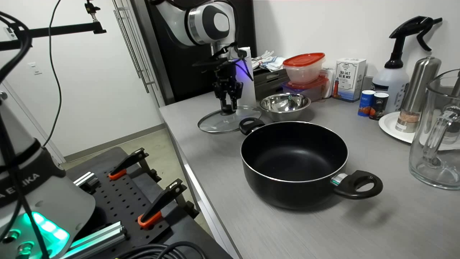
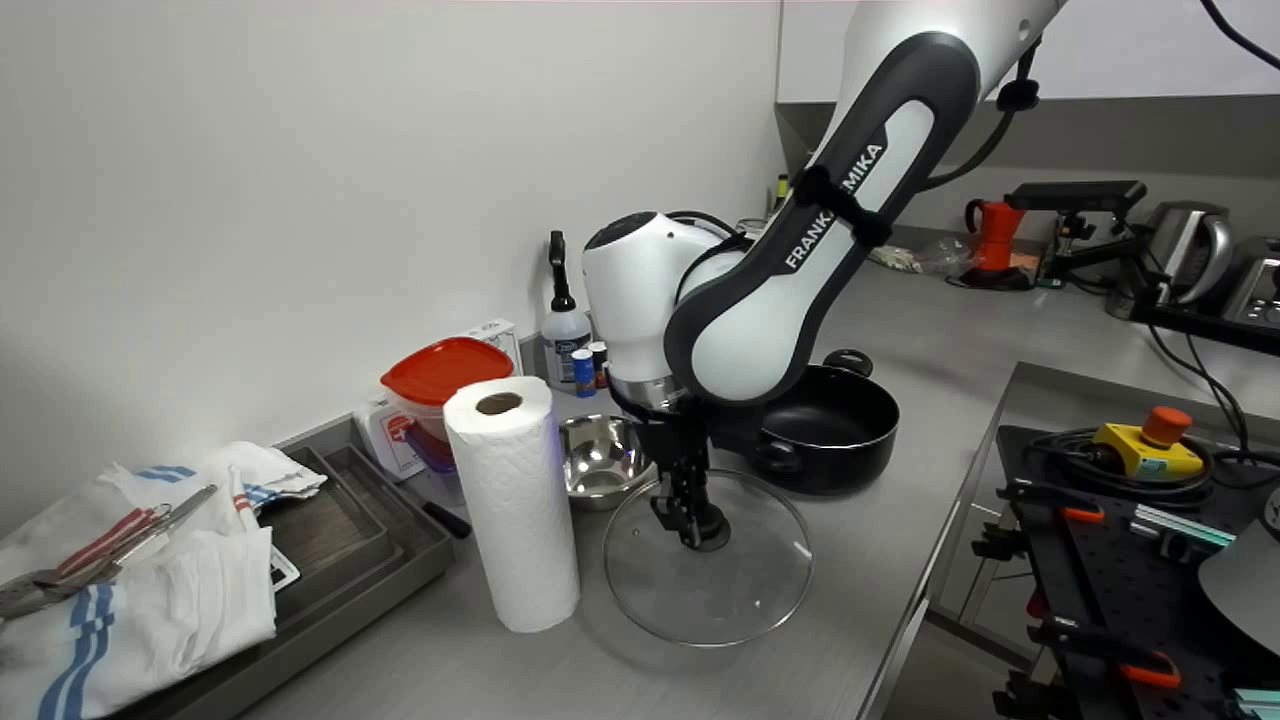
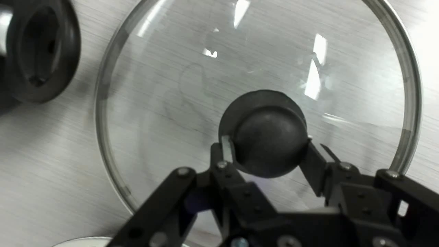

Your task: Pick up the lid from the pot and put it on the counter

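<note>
The glass lid has a thin rim and a black centre knob, and it shows in both exterior views. My gripper points down with its fingers on either side of the knob, touching it, as the wrist view shows. The lid is low over the grey counter, beside the pot; I cannot tell whether its rim touches the surface. The black pot stands uncovered and empty on the counter. One pot handle is close to the lid's rim.
A steel bowl and a paper towel roll stand close to the lid. A tray with cloths lies beyond the roll. Red-lidded containers, a spray bottle and a glass pitcher stand along the wall side.
</note>
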Tool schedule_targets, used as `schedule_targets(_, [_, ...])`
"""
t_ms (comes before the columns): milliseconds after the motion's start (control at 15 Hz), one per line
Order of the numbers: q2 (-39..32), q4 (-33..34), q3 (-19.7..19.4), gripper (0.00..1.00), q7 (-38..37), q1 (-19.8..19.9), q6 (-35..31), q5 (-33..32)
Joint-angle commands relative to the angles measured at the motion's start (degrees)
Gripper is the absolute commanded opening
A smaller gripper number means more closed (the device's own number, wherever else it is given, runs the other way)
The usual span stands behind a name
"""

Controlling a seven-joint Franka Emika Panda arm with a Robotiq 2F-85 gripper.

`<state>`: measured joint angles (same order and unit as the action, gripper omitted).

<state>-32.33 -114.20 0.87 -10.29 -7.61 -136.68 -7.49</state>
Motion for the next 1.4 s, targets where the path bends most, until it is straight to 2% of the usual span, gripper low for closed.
schedule_targets(0, [-2.1,2.3,1.0,0.25,4.2,1.6,-0.1,2.2])
schedule_targets(267, [-4.0,2.8,1.8,0.25,7.9,3.6,-2.0,4.6])
schedule_targets(733, [-7.5,3.0,4.1,0.25,13.9,7.8,-9.7,8.8])
schedule_targets(1133, [-8.3,2.2,2.9,0.25,13.8,7.0,-12.2,6.9])
schedule_targets(1200, [-8.1,2.0,2.6,0.28,13.6,6.7,-12.1,6.5])
schedule_targets(1267, [-7.9,1.6,2.6,0.75,13.7,6.7,-12.3,6.4])
schedule_targets(1333, [-7.8,1.5,2.6,0.77,13.8,6.7,-12.2,6.3])
